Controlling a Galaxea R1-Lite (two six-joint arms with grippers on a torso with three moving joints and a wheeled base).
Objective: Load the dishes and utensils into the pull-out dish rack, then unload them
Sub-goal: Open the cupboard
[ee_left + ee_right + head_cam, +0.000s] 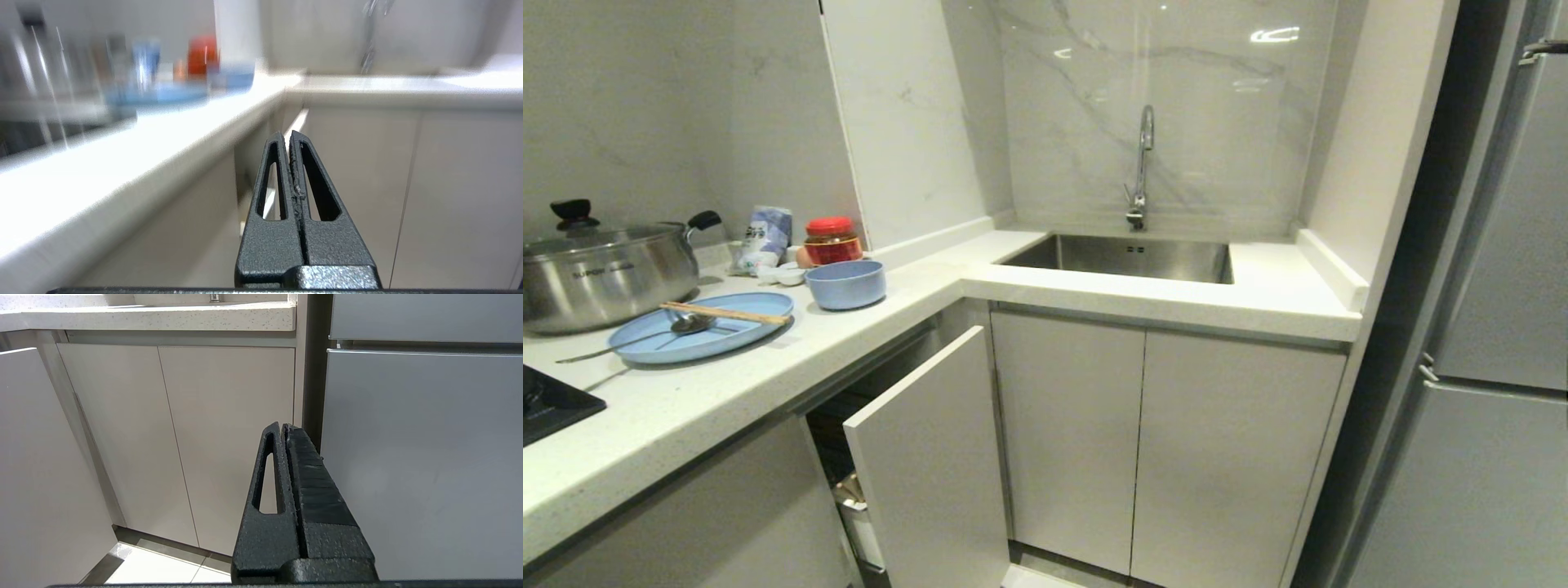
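Plate (698,336) sits on the counter (768,376) carrying chopsticks (725,313) and spoon (645,337), bowl (845,284) beside — rack (923,457) barely out; left gripper (285,136) and right gripper (282,426) clenched empty, low by cabinets.

Kitchen corner. L-shaped white speckled countertop (1143,298) runs from 8 o'clock to centre and on to 3 o'clock. Steel sink (1131,257) recessed at centre, chrome faucet (1141,167) at 12 o'clock behind it. Marble-look wall panels (1176,106) glossy, with lamp reflections at 1 o'clock. Flat white cabinet doors (1160,441) below the sink at 6 o'clock. Grey refrigerator (1494,327) at 3 o'clock. Black cooktop (547,404) at 9 o'clock. Pale floor tile (163,569) below the cabinets.
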